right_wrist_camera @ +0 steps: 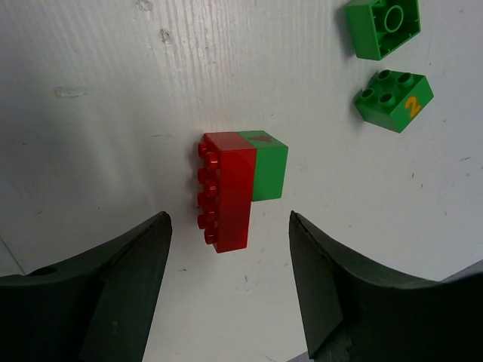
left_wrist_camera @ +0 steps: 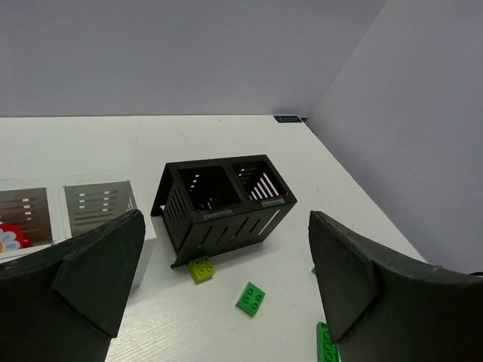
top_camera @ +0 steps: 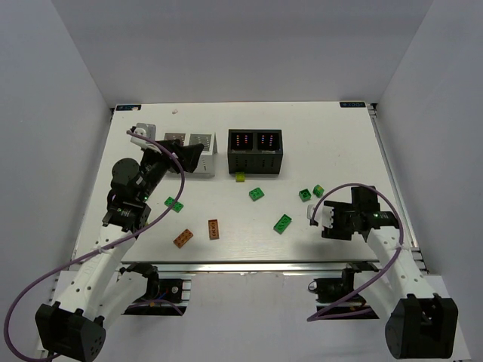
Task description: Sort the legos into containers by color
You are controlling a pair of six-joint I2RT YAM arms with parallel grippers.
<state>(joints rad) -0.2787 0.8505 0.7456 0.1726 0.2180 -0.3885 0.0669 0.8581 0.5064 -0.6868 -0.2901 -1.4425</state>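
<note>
My right gripper [right_wrist_camera: 230,279] is open and hangs just above a red brick [right_wrist_camera: 225,192] stuck side by side to a green brick [right_wrist_camera: 268,166]; it holds nothing. Two more green bricks [right_wrist_camera: 394,99] lie beyond them. My left gripper [left_wrist_camera: 226,286] is open and empty, raised by the white container [top_camera: 198,143], whose left compartment holds a red piece [left_wrist_camera: 9,237]. The black container [top_camera: 256,151] stands to its right, with a yellow-green brick [top_camera: 240,177] at its front. Green bricks [top_camera: 257,194] and two brown-orange bricks [top_camera: 183,238] lie on the table.
A green brick [top_camera: 174,204] lies under the left arm and another green brick [top_camera: 283,223] lies left of my right gripper [top_camera: 321,215]. Grey walls close in the table on three sides. Purple cables loop off both arms.
</note>
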